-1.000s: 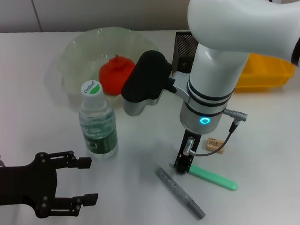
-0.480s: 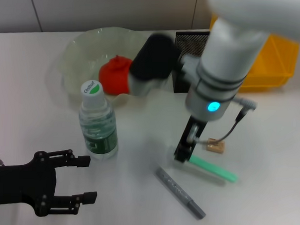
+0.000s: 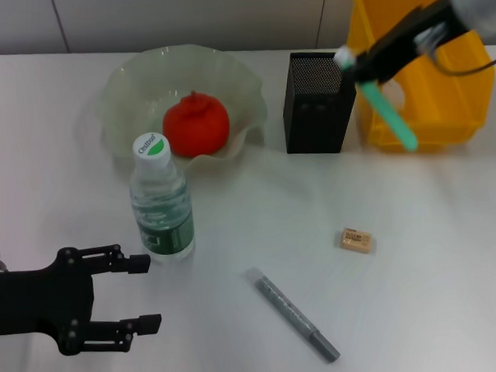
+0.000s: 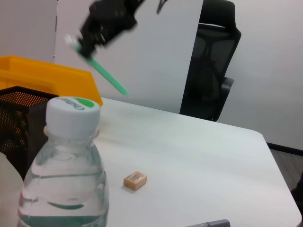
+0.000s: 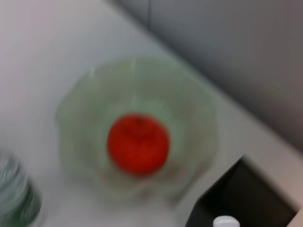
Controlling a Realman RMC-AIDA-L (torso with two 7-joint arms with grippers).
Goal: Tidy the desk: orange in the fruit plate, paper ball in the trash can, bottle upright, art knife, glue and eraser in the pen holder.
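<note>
My right gripper (image 3: 375,66) is shut on the green glue stick (image 3: 391,118) with a white cap, held tilted in the air just beside the top of the black mesh pen holder (image 3: 318,103). The left wrist view also shows that gripper (image 4: 102,29) with the glue (image 4: 108,76). The orange (image 3: 196,124) lies in the pale green fruit plate (image 3: 121,82). The bottle (image 3: 161,200) stands upright. The eraser (image 3: 355,240) and the grey art knife (image 3: 294,314) lie on the desk. My left gripper (image 3: 136,295) is open at the front left. A white paper ball is in view in the yellow bin.
A yellow bin (image 3: 453,104) stands behind and right of the pen holder. In the left wrist view the bottle (image 4: 66,179) is close in front, with the eraser (image 4: 135,180) beyond it. The right wrist view shows the orange (image 5: 138,143) in the plate (image 5: 189,104).
My right gripper has lifted the green glue stick off the desk and carried it back and right, up to the pen holder. The left arm has not moved.
</note>
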